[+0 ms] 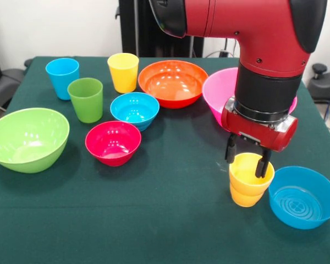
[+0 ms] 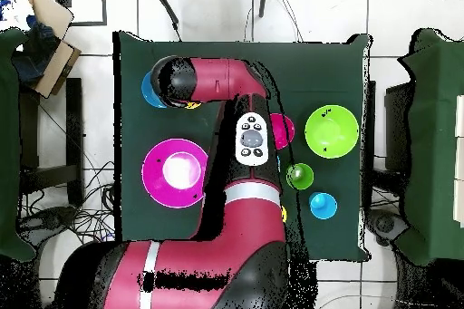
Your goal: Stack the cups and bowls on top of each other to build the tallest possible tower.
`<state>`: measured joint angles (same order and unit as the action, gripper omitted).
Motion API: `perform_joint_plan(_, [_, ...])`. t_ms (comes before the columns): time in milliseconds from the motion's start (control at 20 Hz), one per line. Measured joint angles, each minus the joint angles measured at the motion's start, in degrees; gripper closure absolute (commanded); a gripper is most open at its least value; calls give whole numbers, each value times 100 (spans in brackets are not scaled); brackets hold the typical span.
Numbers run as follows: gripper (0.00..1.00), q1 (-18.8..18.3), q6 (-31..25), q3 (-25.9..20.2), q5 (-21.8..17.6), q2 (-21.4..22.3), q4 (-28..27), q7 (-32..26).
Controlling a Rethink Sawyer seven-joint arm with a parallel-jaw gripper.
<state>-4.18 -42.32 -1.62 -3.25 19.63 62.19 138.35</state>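
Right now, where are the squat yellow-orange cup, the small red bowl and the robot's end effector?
Squat yellow-orange stepped plastic cup [image 1: 247, 193]: front view, on its outer wall.
Small glossy red plastic bowl [image 1: 113, 142]: front view, on its inner hollow.
End effector [image 1: 247, 160]: front view, midway between its fingertips, at the cup's rim.

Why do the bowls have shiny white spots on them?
In the front view, room light glares off the glossy wide orange plastic bowl, the small red plastic bowl and the nearby small blue plastic bowl. In the overhead view, the large pink plastic bowl shows a bright white patch in its middle, and the red and black arm hides several things.
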Motion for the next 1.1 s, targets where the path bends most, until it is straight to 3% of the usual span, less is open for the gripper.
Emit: perform_joint_plan(1100, [0,-328,30,-246,-588,106,500,0])
